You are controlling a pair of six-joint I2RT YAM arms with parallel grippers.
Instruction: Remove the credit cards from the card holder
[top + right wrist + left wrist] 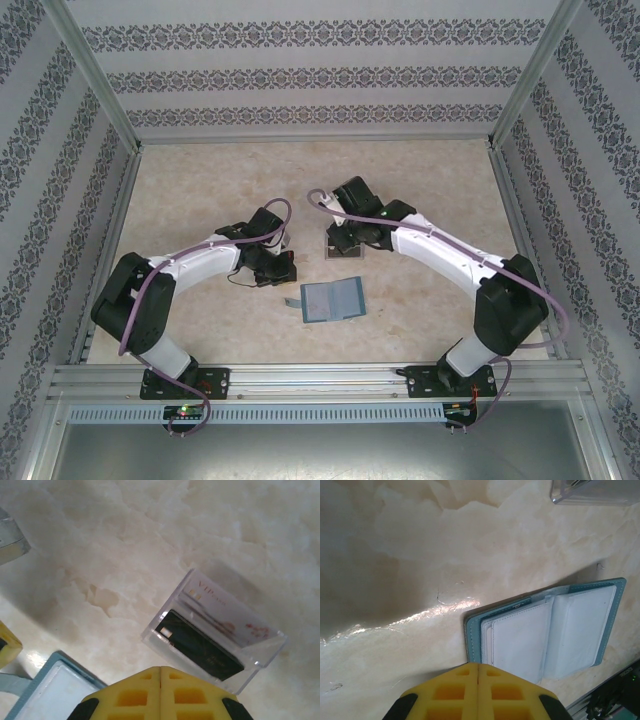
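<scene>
Both jaws were clenched empty; thin, stiff, slick pale and black plastic credit cards (200, 650) in the clear plastic tray (262, 656), lower right of the right wrist view, looked light and wanted an exposed-edge pinch.

You had one card holder (333, 298) on the near side of the table and one clear tray (261, 656) just beyond it. Two cards lay in that tray: one black card (200, 649) and one pale card (227, 617). You worked with two grippers, the left gripper (478, 677) and the right gripper (160, 677).
</scene>
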